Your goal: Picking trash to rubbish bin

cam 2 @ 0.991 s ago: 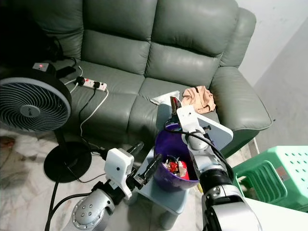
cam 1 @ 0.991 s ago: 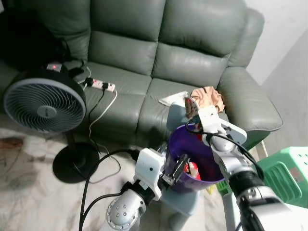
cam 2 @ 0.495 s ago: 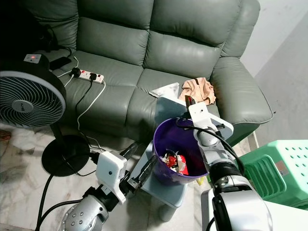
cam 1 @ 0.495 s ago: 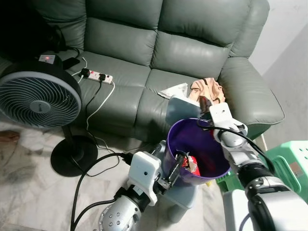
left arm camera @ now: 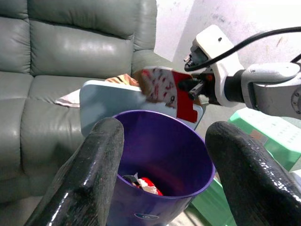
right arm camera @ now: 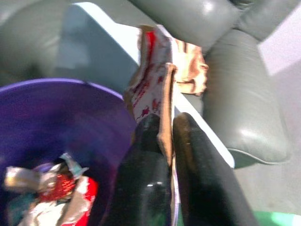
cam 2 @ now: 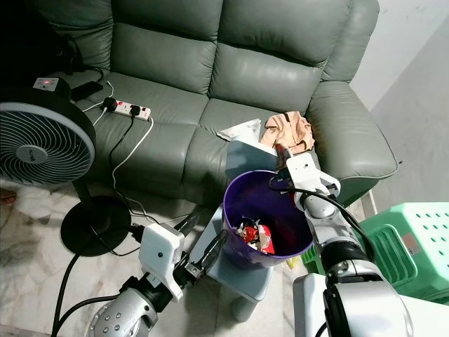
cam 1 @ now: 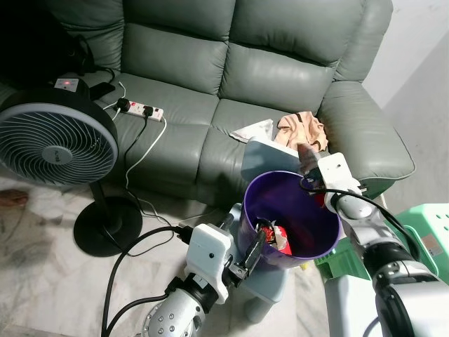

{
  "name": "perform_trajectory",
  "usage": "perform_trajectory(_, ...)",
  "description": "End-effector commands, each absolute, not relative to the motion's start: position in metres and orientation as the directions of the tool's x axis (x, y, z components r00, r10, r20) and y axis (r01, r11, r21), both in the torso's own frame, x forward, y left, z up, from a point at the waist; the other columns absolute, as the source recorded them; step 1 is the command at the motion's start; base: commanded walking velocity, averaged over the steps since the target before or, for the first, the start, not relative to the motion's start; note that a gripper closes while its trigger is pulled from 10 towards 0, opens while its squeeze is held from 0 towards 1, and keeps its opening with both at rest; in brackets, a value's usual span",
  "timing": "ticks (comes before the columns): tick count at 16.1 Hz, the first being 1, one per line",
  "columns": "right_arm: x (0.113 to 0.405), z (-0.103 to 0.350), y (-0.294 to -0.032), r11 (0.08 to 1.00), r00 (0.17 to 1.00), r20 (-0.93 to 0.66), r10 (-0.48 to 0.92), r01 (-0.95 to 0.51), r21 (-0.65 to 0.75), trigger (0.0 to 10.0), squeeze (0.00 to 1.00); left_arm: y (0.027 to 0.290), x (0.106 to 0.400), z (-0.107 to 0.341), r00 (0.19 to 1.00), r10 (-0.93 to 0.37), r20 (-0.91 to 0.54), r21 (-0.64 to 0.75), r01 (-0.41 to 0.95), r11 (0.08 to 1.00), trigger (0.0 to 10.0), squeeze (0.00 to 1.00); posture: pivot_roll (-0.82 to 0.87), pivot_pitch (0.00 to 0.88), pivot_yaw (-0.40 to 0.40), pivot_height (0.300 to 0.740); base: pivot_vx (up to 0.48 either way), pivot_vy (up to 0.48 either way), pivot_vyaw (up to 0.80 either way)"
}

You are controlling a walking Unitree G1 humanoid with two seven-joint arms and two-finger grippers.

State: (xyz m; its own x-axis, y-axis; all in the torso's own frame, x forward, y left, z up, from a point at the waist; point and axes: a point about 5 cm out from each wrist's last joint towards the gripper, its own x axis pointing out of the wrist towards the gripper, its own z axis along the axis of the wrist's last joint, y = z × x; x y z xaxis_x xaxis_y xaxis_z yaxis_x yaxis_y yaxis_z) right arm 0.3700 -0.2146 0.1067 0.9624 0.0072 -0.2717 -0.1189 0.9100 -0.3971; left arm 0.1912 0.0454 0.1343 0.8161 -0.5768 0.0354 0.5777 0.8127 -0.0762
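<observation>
R claw [left arm camera: 190, 87] w/ 1 wrapper [left arm camera: 165, 90] now nearer bin rim [cam 1: 291, 214]

1. The two eye views look from the robot's head forward and steeply down; both take in the grey sofa [cam 1: 231, 77], the standing fan [cam 1: 57, 144] on the left and the purple bin [cam 1: 289, 219] close below
2. The right eye view sits slightly to the side, so the same scene shifts a little leftward in it
3. The left wrist view looks along its two fingers [left arm camera: 91, 174], close up at the bin's rim, facing the sofa
4. The right wrist view looks down from very near into the bin's mouth, sharing that bin with every other view
</observation>
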Motion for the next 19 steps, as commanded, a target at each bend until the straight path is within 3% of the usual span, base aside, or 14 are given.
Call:
perform_trajectory(1, 0.365, 0.102, -0.226, 0.918, 0.956, -0.294, -0.004, -0.113, -0.379, 10.0, 1.00, 0.041, 0.189, 0.140, 0.803, -0.593, 0.055, -0.081, 0.595, 0.799, 10.0, 0.00, 0.03, 0.152, -0.191, 0.740, 0.000, 0.000, 0.00)
perform_trajectory(8, 0.366, 0.107, -0.229, 0.930, 0.965, -0.263, 0.018, -0.113, -0.350, 10.0, 1.00, 0.042, 0.190, 0.141, 0.805, -0.590, 0.059, -0.089, 0.593, 0.801, 10.0, 0.00, 0.03, 0.143, -0.182, 0.740, 0.000, 0.000, 0.00)
perform_trajectory(15, 0.370, 0.123, -0.213, 0.971, 0.976, -0.128, 0.178, -0.196, -0.136, 10.0, 1.00, 0.049, 0.205, 0.144, 0.825, -0.558, 0.084, -0.094, 0.564, 0.820, 10.0, 0.00, 0.04, 0.109, -0.168, 0.740, 0.000, 0.000, 0.00)
perform_trajectory(19, 0.356, 0.137, -0.208, 0.977, 0.974, 0.090, 0.209, -0.204, -0.058, 10.0, 1.00, 0.081, 0.251, 0.146, 0.914, -0.393, 0.105, -0.116, 0.403, 0.908, 10.0, 0.00, 0.01, 0.022, -0.126, 0.740, 0.000, 0.000, 0.00)
